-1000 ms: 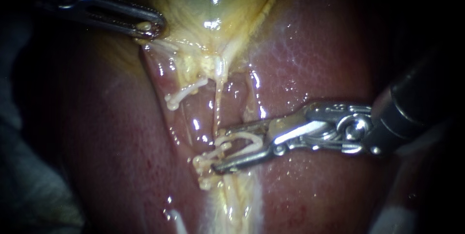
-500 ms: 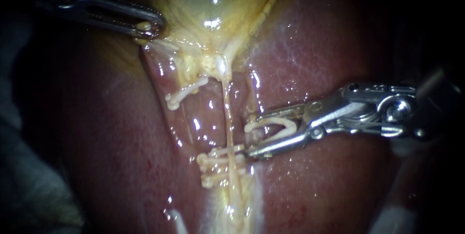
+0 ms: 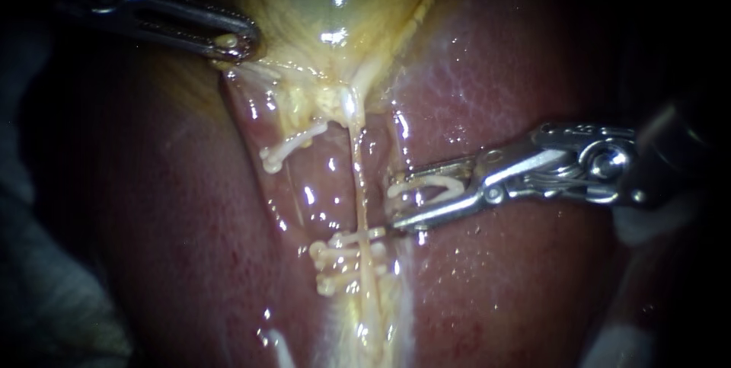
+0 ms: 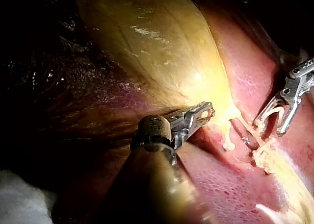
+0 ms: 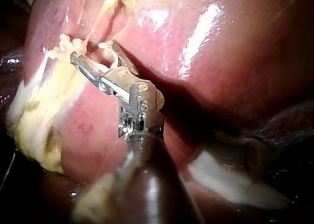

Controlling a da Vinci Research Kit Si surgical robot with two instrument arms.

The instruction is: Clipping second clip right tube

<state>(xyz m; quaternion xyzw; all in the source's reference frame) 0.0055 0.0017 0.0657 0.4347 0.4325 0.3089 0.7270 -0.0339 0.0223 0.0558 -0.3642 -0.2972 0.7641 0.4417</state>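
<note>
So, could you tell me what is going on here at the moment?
The left instrument has its jaws shut on the edge of the gallbladder, above the liver. The right instrument holds an open white clip between its jaws, with the tips just beside the thin right tube and not yet around it. Lower on that tube, placed clips already sit across it.

Left instrument (image 4: 202,114): claw clamped on gallbladder (image 4: 157,42) edge. Right instrument (image 4: 269,127): claw carries a pale clip (image 4: 274,109), beside the tube (image 4: 243,128).
</note>
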